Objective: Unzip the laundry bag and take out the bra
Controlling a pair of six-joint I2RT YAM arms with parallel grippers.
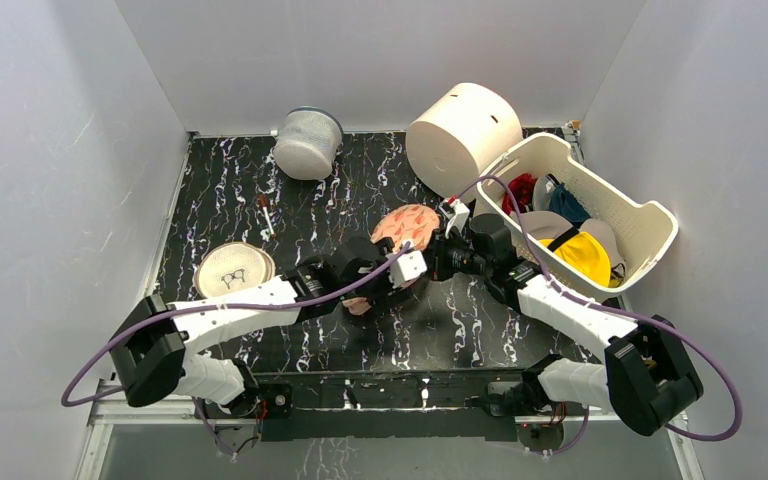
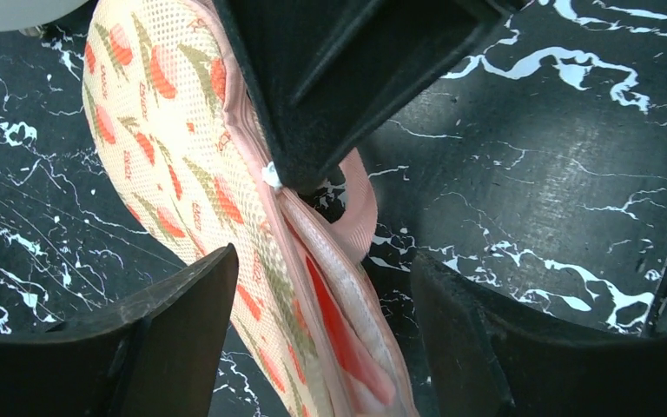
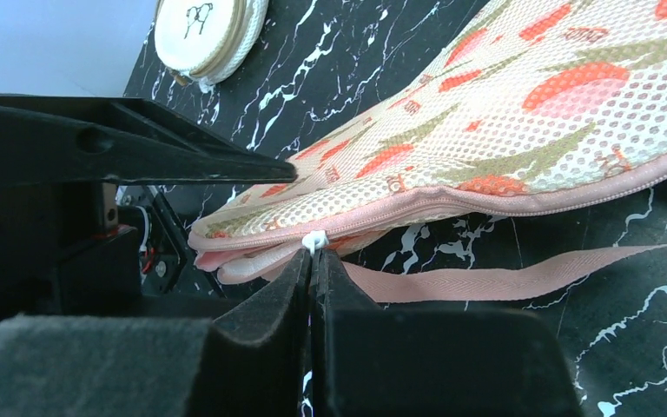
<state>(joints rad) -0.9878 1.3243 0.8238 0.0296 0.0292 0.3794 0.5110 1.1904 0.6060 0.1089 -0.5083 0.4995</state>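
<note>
From above, the laundry bag (image 1: 410, 225) is seen held up above the middle of the black marbled table (image 1: 220, 180), with a white basket (image 1: 660, 215) of garments to its right and a round beige disc (image 1: 233, 270) to its left. In the left wrist view, the left gripper (image 2: 321, 261) is held wide apart astride the bag's near end, where the zip is parted, and the white zip pull (image 2: 271, 176) is pinched by the right gripper (image 2: 302, 178). In the right wrist view, the right gripper's fingers are seen pressed together on that pull at the bag's pink edge, and a pink strap (image 3: 486, 278) hangs in the air just beside it.
</note>
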